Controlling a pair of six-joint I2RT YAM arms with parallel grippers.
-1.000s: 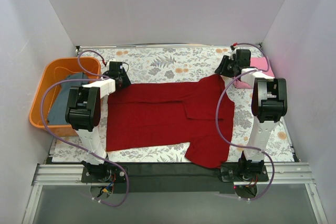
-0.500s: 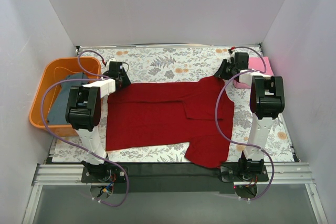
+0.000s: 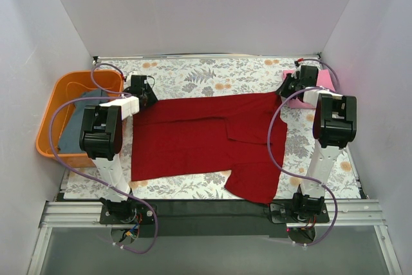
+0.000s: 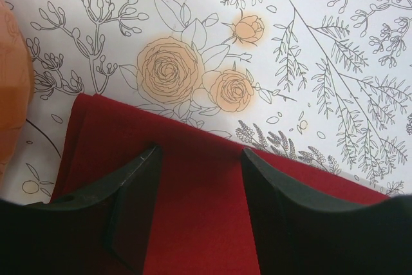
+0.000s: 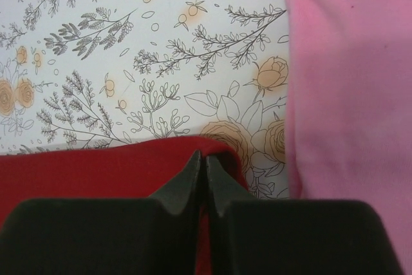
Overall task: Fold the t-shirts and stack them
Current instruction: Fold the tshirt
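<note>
Pinching the dark red t-shirt (image 3: 206,140) near the far right corner (pink t-shirt (image 5: 347,82) alongside) is the right gripper (image 5: 203,158); the left gripper (image 4: 201,152) has jaws spread.

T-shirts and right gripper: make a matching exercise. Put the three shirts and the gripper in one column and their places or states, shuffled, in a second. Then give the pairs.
Column one
1. dark red t-shirt
2. pink t-shirt
3. grey-blue t-shirt
4. right gripper

Column two
A. inside the orange basket
B. shut on a red cloth edge
C. spread out across the tablecloth
D. lying at the far right corner

Pairs: 1-C, 2-D, 3-A, 4-B
</note>
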